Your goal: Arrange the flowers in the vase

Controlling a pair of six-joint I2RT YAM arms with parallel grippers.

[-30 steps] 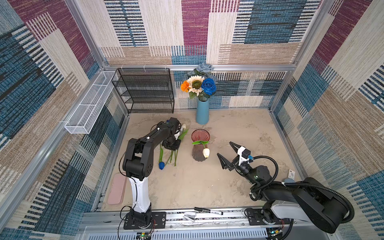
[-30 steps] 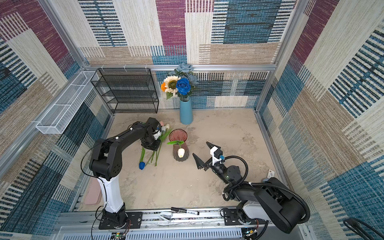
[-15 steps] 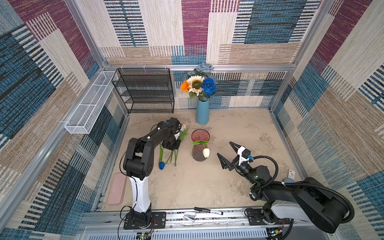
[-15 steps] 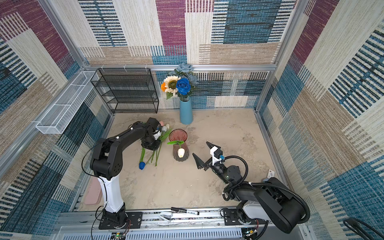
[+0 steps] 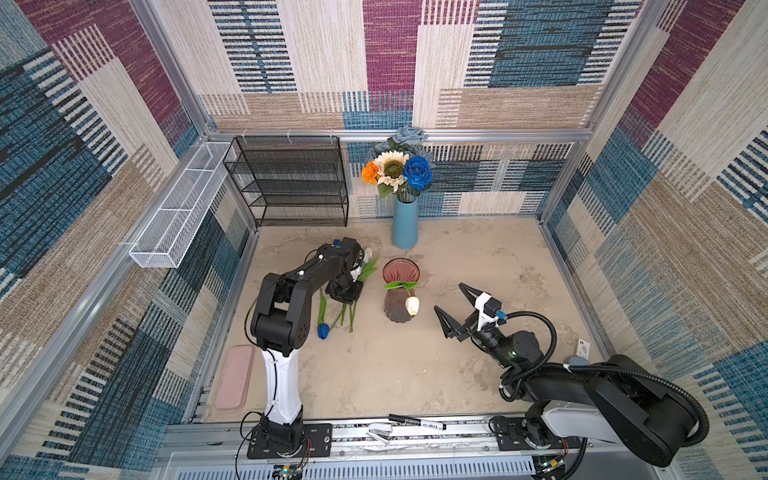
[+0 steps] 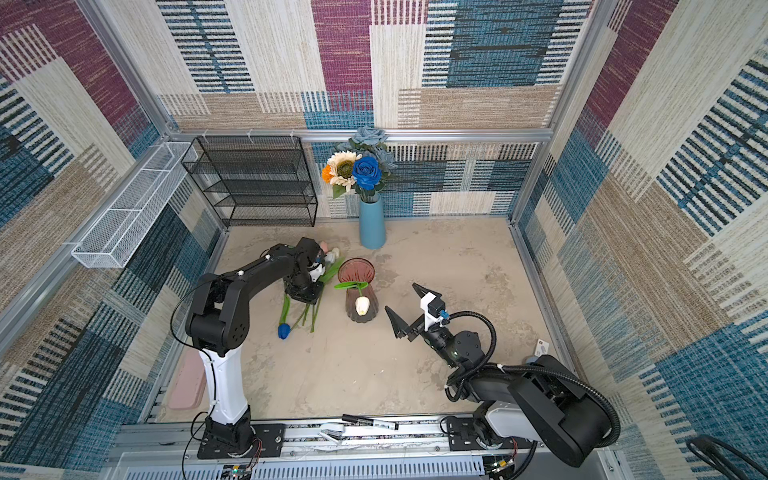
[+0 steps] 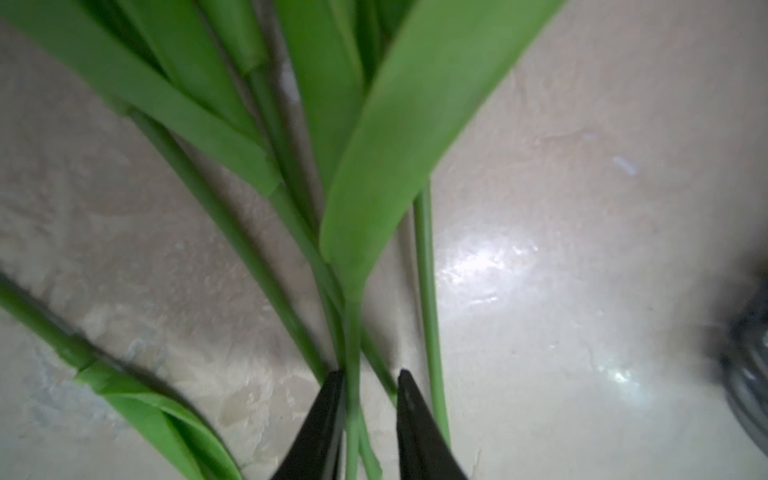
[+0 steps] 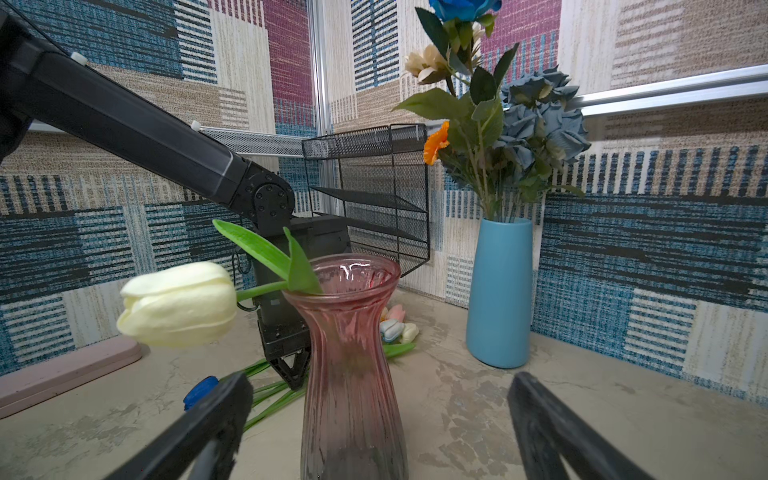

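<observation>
A ribbed pink glass vase (image 5: 400, 272) (image 6: 356, 266) (image 8: 353, 353) stands mid-table. One white tulip (image 5: 412, 305) (image 6: 361, 305) (image 8: 178, 305) droops over its rim. More of the flowers lie left of it: green stems (image 5: 347, 318) (image 7: 232, 224), a blue tulip (image 5: 323, 330) (image 6: 284, 331), and pale blooms (image 6: 330, 254) (image 8: 395, 326). My left gripper (image 5: 343, 293) (image 6: 303, 291) (image 7: 370, 374) points down onto these stems. Its jaws stand slightly apart with two thin stems between them, unpinched. My right gripper (image 5: 449, 297) (image 6: 401, 296) (image 8: 380, 378) is wide open and empty, facing the vase from the right.
A blue vase (image 5: 405, 224) (image 6: 372, 226) (image 8: 498, 291) at the back wall holds a bouquet of roses, a sunflower and a marigold. A black wire shelf (image 5: 291, 183) and a white wire basket (image 5: 178, 208) sit back left. A pink tray (image 5: 235, 376) and a marker (image 5: 417, 422) lie in front.
</observation>
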